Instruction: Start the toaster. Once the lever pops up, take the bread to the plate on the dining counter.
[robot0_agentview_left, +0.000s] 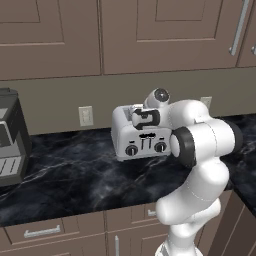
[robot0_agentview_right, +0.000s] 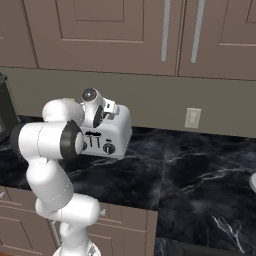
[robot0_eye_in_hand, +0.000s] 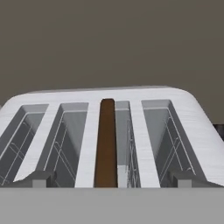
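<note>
The toaster (robot0_agentview_left: 140, 134) stands on the black marble worktop (robot0_agentview_left: 75, 175) against the wall, and the bread (robot0_eye_in_hand: 106, 144) sits edge-up in its third slot from the left in the hand view, standing a little proud of the top. The gripper (robot0_eye_in_hand: 111, 178) hangs just over the front edge of the toaster's top, its fingertips (robot0_eye_in_hand: 37, 178) spread wide to either side of the bread and gripping nothing. Judging from this, the task is at an early or middle point: the slice is not yet out, and the carry to the plate is all still to do. Whether the toasting has been started, or the lever has already come back up, I cannot tell (the sliders on the front face are too small to read in the base views). Around it: a dark grey appliance (robot0_agentview_left: 10, 135) well to the left on the same worktop, a wall socket (robot0_agentview_left: 85, 115) behind, wall cabinets (robot0_agentview_left: 75, 35) above, drawers (robot0_agentview_left: 45, 231) below. Nothing stands between the gripper and the slice; the slot walls on either side are close, so a lift would likely need to go straight up.
</note>
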